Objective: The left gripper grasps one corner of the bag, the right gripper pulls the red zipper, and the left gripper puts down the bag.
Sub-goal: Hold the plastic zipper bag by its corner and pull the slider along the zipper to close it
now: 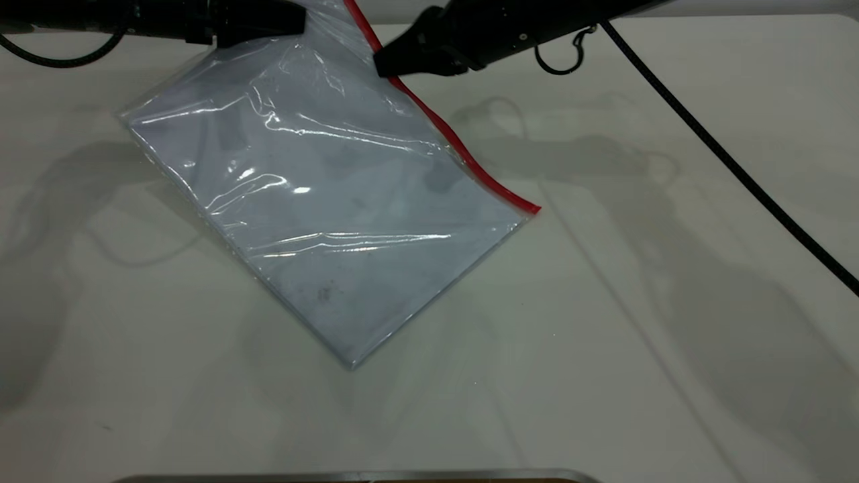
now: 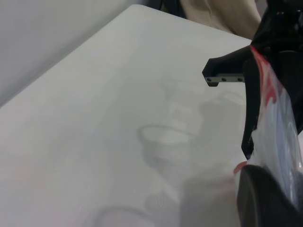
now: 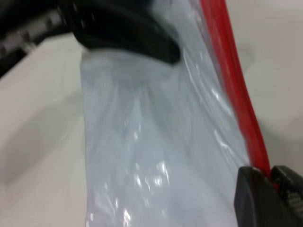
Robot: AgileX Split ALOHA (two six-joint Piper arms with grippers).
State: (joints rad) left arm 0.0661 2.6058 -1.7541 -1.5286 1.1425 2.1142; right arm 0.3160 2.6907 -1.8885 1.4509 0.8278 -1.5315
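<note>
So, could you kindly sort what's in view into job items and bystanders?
Job:
- clear plastic bag
- red zipper strip
- left gripper, shut on the bag
- right gripper, on the zipper

Bystanders:
- white table
- black cable

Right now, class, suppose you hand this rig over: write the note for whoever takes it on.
Left tool: shut on the bag's top corner, holding it up.
Right tool: shut on the red zipper, near its upper end.
The bag: tilted, its lower corner on the table.
Done: corner grasped, zipper gripped.
Left: pull the zipper along the edge, then the left tool lowers the bag.
</note>
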